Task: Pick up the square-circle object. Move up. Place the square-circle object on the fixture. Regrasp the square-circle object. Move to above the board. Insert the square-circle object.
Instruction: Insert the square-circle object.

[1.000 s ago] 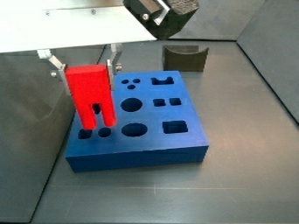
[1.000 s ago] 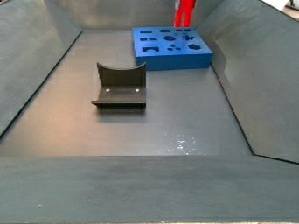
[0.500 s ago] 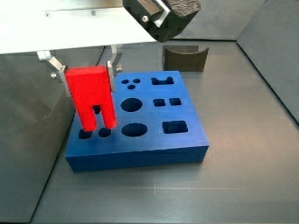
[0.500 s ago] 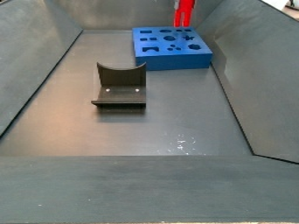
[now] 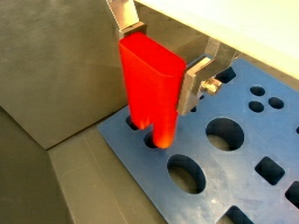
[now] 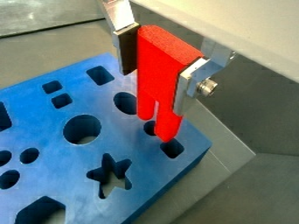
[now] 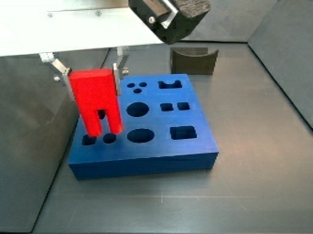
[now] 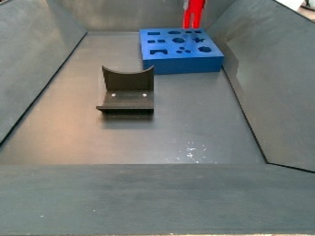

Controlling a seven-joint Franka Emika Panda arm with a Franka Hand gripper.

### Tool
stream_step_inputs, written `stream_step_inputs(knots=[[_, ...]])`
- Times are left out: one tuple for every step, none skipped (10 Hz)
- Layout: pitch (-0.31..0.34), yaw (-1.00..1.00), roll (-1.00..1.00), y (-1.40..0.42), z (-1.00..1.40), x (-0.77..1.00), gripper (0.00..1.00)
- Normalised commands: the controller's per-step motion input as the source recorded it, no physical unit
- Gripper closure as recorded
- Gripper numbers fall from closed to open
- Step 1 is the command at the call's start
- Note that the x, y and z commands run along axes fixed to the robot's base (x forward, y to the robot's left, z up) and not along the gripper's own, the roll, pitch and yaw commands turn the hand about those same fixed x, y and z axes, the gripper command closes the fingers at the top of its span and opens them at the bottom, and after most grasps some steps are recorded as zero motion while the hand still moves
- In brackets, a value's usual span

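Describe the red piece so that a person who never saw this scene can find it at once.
Find the large blue board on the grey floor. At its corner, the gripper holds the square-circle object upright between its silver fingers, pegs down at two holes. It is the only red thing; the fixture is dark.

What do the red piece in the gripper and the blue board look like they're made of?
The square-circle object, held upright between the gripper's fingers over the board's corner: likely smooth plastic, uniform red, soft sheen. The board: probably matte plastic or dense foam; solid blue, cleanly cut holes.
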Motion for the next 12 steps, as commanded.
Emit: stream_step_inputs(knots=[[-0.016,-0.03,0.08,0.0,-1.0,0.0,1.0],[-0.007,0.0,-0.01,0.0,-0.08,0.02,1.0],[0.0,0.0,0.0,0.0,-0.04,0.0,1.0],[-0.077,0.0,0.16,-0.05,-0.96,0.0,1.0],[-0.064,0.0,0.14,-0.07,-1.0,0.0,1.0],[-0.071,0.0,0.16,-0.1,-0.96,0.01,1.0],[-0.073,0.0,0.22,-0.22,-0.75,0.01,1.0],[-0.051,0.0,0.22,-0.26,-0.57,0.02,1.0],[-0.034,0.0,0.24,-0.3,-0.61,0.12,1.0],[-0.011,0.0,0.22,-0.17,-0.84,0.31,1.0],[0.0,0.0,0.18,0.0,-0.92,0.38,1.0],[0.0,0.0,0.17,0.0,-0.83,0.36,1.0]])
